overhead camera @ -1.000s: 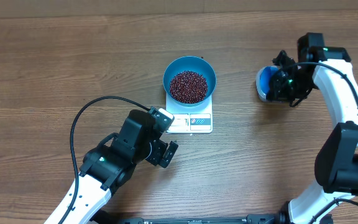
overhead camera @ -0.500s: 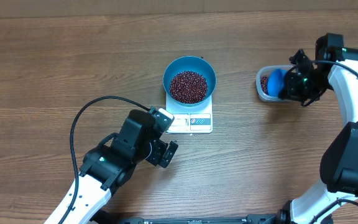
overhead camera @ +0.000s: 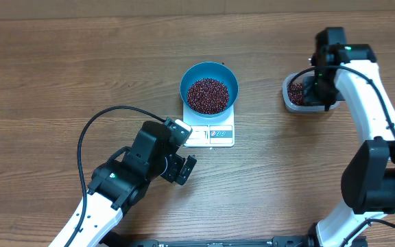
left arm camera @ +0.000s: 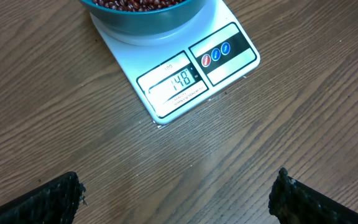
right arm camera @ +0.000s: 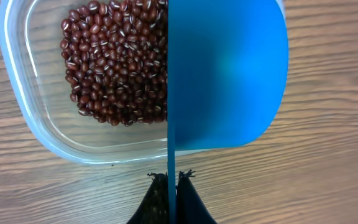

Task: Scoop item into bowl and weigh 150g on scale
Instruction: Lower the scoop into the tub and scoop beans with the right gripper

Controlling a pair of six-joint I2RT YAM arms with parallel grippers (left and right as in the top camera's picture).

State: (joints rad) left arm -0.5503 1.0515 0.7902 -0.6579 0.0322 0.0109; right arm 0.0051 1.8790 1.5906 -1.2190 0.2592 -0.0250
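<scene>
Bowl (overhead camera: 209,71) of beans (overhead camera: 208,95) atop scale (overhead camera: 211,134)

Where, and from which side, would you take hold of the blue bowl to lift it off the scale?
Probably the bowl rim, from above, one finger inside the wall and one outside: it stands upright, looks too wide to span, and the beans leave the edge bare.

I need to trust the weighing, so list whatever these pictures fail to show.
- Right wrist: the scoop covers the right side of the tub; what the scoop holds is unseen.
- Overhead: the right arm hides the scoop; the digits on the scale are too small to read.
- Left wrist: the top edge cuts off most of the bowl.
</scene>
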